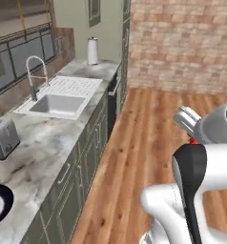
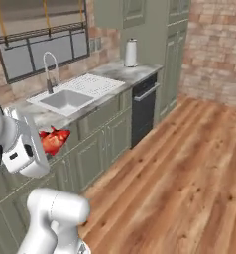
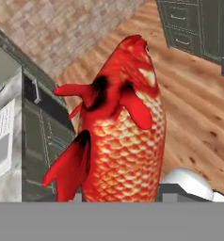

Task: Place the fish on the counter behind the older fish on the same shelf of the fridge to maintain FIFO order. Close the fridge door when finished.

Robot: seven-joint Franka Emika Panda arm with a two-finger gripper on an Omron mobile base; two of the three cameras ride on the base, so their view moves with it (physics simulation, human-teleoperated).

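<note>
- Tool [image 2: 49, 144] on the white Franka arm has the small bright orange-red fish [image 3: 121, 136] w/ it, lifted off the bench and out over the wood floor, just beside the olive-green cabinet fronts.
- Fingertips themselves are hidden under the fish in the hand cam, so can't read the gap directly; the fish hangs in the air at the hand, so I'd judge the tool is closed on it, roughly fish-body width apart.
- In the right base cam the red body pokes out past the white wrist, at about bench-edge height; in the left base cam just a red sliver [image 1: 193, 141] by the hand.
- Handling, my guess: light, slim, smooth scaly skin, prob. slippery. Body looks stiff enough not to droop. Fins and tail are thin, poor spots to pinch.
- Best hold is across the thick mid-body, which seems to be abt where it's held now; fish runs lengthwise away from the hand, one end far out.
- Long overhang means it could swing or pivot in the grip on fast turns, so slow moves are safer.
- Long marbled grey-and-white stone bench [image 1: 48, 143] has a white sink [image 1: 58, 104] and a grey toaster [image 1: 2, 138] on it.
- Fridge is yet to come: carrying step, approx early-mid task.
</note>
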